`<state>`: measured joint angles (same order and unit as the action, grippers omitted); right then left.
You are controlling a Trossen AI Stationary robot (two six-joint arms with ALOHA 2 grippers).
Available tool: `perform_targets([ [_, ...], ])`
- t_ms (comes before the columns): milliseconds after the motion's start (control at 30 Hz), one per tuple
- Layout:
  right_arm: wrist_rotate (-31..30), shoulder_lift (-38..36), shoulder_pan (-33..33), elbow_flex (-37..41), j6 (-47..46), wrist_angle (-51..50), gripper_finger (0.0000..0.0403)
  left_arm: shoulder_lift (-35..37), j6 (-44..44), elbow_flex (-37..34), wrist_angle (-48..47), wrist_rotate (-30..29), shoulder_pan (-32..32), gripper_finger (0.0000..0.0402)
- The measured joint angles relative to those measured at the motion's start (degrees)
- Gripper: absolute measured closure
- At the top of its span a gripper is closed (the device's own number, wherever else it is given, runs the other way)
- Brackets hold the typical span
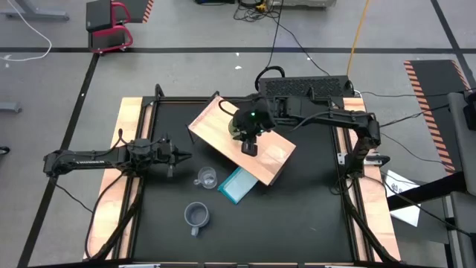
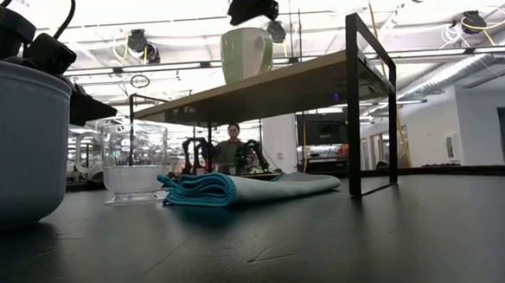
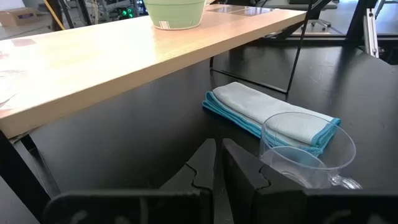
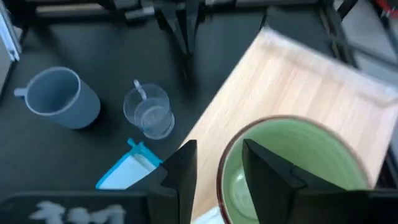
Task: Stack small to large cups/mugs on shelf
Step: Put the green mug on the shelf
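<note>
The lime-green mug (image 4: 292,168) stands upright on the light wooden shelf (image 1: 271,160), which sits askew at the table's middle; the mug also shows in the low view (image 2: 246,53). My right gripper (image 4: 219,152) hangs open over it, pointing down, one finger outside the near rim and one inside, with wood showing between the outer finger and the wall. The clear glass cup (image 1: 207,178) and the grey-blue mug (image 1: 196,216) stand on the black table in front of the shelf. My left gripper (image 3: 219,165) is shut and empty, just left of the glass cup (image 3: 308,152).
A folded light-blue cloth (image 1: 238,184) lies flat on the table, half under the shelf's near edge, right of the glass cup. The shelf's thin dark legs (image 2: 353,101) stand at its corners. A person (image 2: 233,147) shows far behind the table.
</note>
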<state>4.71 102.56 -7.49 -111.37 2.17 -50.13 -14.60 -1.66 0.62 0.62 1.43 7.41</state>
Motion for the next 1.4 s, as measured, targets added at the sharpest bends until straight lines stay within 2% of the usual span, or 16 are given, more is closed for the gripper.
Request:
perform_targets([
  [200, -0.07, -2.35, 0.06, 0.00, 1.08, -2.55, 0.0303, -0.01, -0.03, 0.00, -0.01, -0.02, 0.00, 0.0371],
  [333, -0.13, -3.08, 0.51, 0.86, 2.28, -4.08, 0.0346, -0.01, -0.03, 0.00, -0.01, -0.02, 0.00, 0.0371],
  [467, -0.13, -5.10, 1.52, 5.22, 5.03, -2.50, 0.0396, -0.01, -0.03, 0.00, 0.00, -0.16, 0.00, 0.0371],
  [633, -0.13, -10.74, 2.59, 15.46, 5.51, 5.76, 0.0397, -0.01, -0.05, 0.00, -0.04, -0.45, -0.01, 0.0371],
  [900, -0.13, -26.14, 3.10, 33.86, 4.63, 19.47, 0.0402, -0.01, -0.01, 0.00, -0.05, -0.48, -0.01, 0.0371],
  [1233, 1.49, -42.92, 3.88, 49.89, 1.60, 26.04, 0.0403, 0.01, -0.01, 0.00, -0.06, -0.50, -0.01, 0.0371],
  [1400, 1.53, -49.02, 5.53, 56.46, 1.53, 29.08, 0.0403, 0.00, 0.01, 0.00, -0.06, -0.50, -0.01, 0.0371],
])
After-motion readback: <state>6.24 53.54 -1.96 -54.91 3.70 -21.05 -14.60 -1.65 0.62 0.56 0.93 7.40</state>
